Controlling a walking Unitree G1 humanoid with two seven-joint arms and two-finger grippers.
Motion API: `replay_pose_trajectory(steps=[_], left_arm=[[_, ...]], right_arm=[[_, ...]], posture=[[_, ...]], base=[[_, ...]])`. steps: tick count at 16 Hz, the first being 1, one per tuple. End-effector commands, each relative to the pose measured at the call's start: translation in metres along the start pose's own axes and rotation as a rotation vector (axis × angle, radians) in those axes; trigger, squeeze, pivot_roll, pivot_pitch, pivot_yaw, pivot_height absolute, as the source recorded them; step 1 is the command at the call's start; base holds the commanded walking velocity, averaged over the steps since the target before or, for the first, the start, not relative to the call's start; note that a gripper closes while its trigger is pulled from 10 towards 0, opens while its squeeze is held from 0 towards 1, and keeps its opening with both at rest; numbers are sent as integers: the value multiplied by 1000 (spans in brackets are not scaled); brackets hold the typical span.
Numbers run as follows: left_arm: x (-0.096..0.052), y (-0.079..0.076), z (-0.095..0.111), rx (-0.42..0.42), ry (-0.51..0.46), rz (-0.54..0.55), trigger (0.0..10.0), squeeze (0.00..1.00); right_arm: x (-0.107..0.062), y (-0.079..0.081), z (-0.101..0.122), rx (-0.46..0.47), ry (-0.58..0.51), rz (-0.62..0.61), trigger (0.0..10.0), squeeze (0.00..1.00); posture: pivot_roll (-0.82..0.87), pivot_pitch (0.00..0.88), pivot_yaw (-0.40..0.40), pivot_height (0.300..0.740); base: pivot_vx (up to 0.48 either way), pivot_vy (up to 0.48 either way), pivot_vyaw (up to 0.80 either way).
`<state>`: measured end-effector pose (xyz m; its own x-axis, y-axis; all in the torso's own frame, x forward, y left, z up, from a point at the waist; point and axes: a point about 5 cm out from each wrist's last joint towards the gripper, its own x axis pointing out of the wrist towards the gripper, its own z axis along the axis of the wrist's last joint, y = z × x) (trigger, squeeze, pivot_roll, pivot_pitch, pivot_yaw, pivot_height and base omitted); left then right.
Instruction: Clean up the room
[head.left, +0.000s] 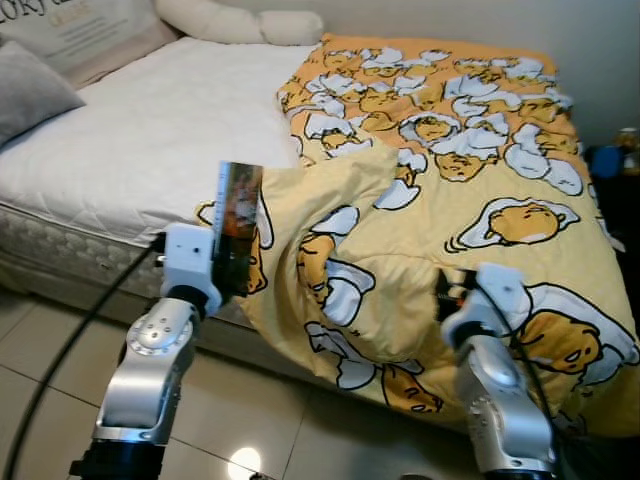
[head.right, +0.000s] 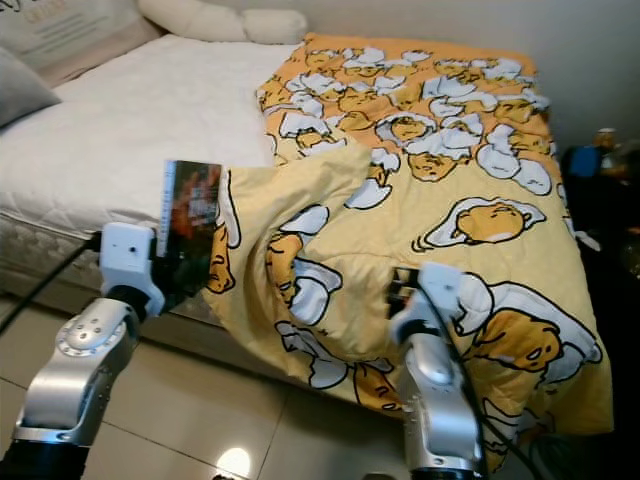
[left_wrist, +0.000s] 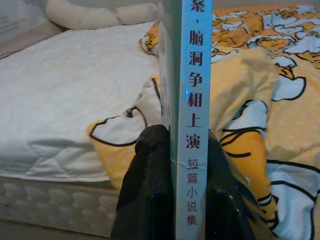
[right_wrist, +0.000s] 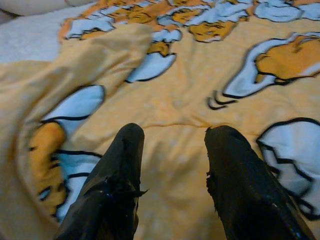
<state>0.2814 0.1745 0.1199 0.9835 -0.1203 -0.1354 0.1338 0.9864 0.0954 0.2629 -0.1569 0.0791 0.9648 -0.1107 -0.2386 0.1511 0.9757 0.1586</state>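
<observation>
Your left gripper (head.left: 238, 262) has its fingers clamped on a book (head.left: 239, 205), held upright above the near edge of the bed (head.left: 150, 140), beside the rumpled blanket (head.left: 450, 190). Your right gripper (right_wrist: 172, 150) hovers over the blanket, fingers spread and empty. The step in hand looks like removing the book; next, find it a proper place and carry it level.

A bed (head.left: 120, 150) with a white quilted mattress stands on a pale glossy tiled floor (head.left: 40, 380). A plain light wall (head.left: 600, 50) rises behind the bed. A bright light reflection (head.left: 243, 462) shines on the tiles below the bed's edge.
</observation>
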Motion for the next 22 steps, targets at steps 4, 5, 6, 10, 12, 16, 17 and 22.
replay_pose_trajectory(steps=[4, 5, 6, 10, 12, 16, 17, 22], left_arm=[[2, 0, 12, 1, -45, 4, 10000, 0], [2, 0, 11, 3, -42, 8, 10000, 0], [1, -1, 11, 8, -40, 7, 10000, 0], [1, -3, 11, 4, -45, -4, 10000, 0], [1, -3, 11, 2, -44, -6, 10000, 0], [1, -2, 11, -4, -42, 0, 10000, 0], [2, -1, 11, -5, -42, 3, 10000, 0], [2, 1, 11, -8, -41, 13, 10000, 0]], right_arm=[[3, -1, 8, -29, -17, 3, 10000, 0], [4, 0, 7, -59, -7, -3, 10000, 0], [4, 1, 7, -77, -14, -4, 10000, 0], [3, 6, 8, -64, -27, 48, 10000, 0], [2, 7, 9, -53, -29, 72, 10000, 0], [3, 7, 8, -33, -11, 71, 10000, 0], [3, 7, 8, -34, -10, 72, 10000, 0], [4, 6, 8, -32, -7, 72, 10000, 0]], posture=[[-37, 0, 50, 740], [-38, 0, 50, 740], [-38, 0, 49, 740], [-39, 0, 48, 740], [-38, 0, 46, 740], [-38, 0, 43, 740], [-37, 0, 42, 740], [-35, 0, 43, 740]], base=[[0, 0, 0], [0, 0, 0], [0, 0, 0], [0, 0, 0], [0, 0, 0], [255, 0, -600], [274, 0, -800], [278, 0, -800]])
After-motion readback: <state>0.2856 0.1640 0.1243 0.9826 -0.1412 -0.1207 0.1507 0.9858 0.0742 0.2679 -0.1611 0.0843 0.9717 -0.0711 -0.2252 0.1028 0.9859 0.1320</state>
